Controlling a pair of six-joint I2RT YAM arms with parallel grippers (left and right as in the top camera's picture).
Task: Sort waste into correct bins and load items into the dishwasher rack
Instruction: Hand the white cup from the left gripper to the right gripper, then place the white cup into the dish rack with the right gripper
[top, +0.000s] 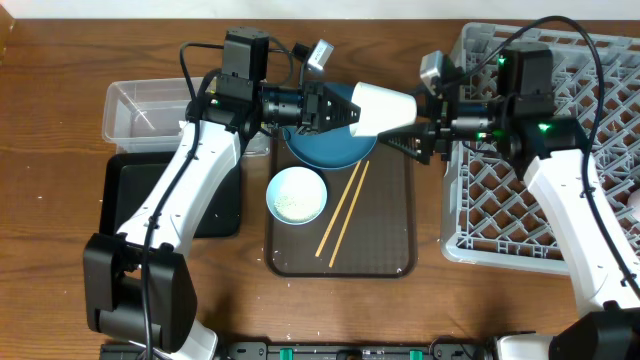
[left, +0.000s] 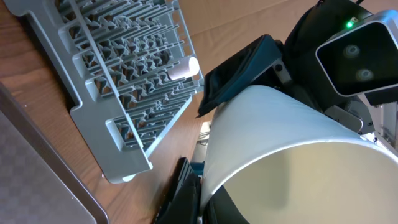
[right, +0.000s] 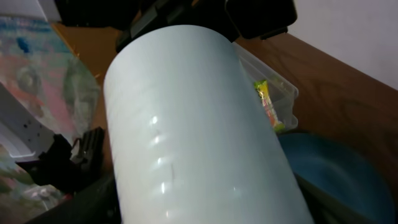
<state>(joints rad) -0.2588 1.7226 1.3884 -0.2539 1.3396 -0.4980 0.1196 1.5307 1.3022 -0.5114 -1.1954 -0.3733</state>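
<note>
A brown tray (top: 388, 240) rests on the wooden table (top: 50, 260)

Small white cup (top: 385, 108) sits between left claw (top: 348, 110) and right claw (top: 420, 128), over round blue plate (top: 320, 150). On dark brown serving tray (top: 390, 250), nearer the arm bases than the claws: white bowl (top: 296, 195), with light wooden chopsticks (top: 343, 210) to its right. Grey plastic lattice rack (top: 500, 210) lies right of right claw. Clear plastic tub (top: 150, 110) and shallow black tray (top: 118, 185) lie left of left claw.
</note>
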